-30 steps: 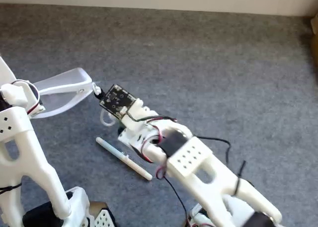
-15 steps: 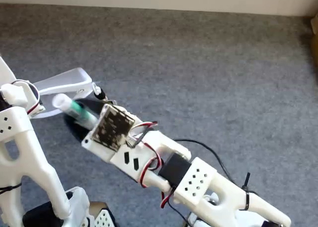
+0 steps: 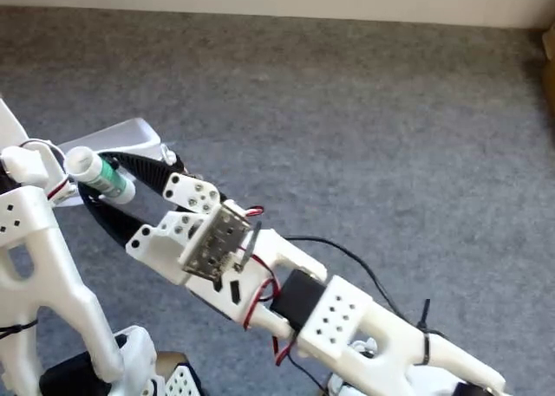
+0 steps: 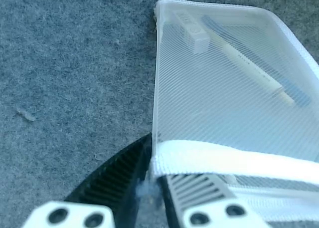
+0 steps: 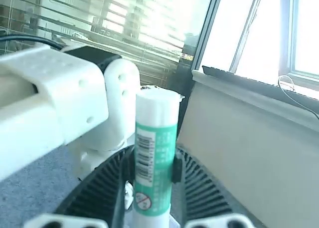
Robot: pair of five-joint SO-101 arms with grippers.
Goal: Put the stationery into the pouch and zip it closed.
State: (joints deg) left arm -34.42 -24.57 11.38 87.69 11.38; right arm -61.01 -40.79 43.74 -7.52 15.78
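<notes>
The right end effector [image 5: 152, 162] pinches a green-and-white glue stick [image 5: 154, 117], and close beside it the left end effector [image 4: 155, 185] grips the rim of the mesh pouch [image 4: 224, 108].

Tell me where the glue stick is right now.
The glue stick sits clamped in the right gripper, at the left of the high view, right beside the mesh pouch that the left gripper holds.
</notes>
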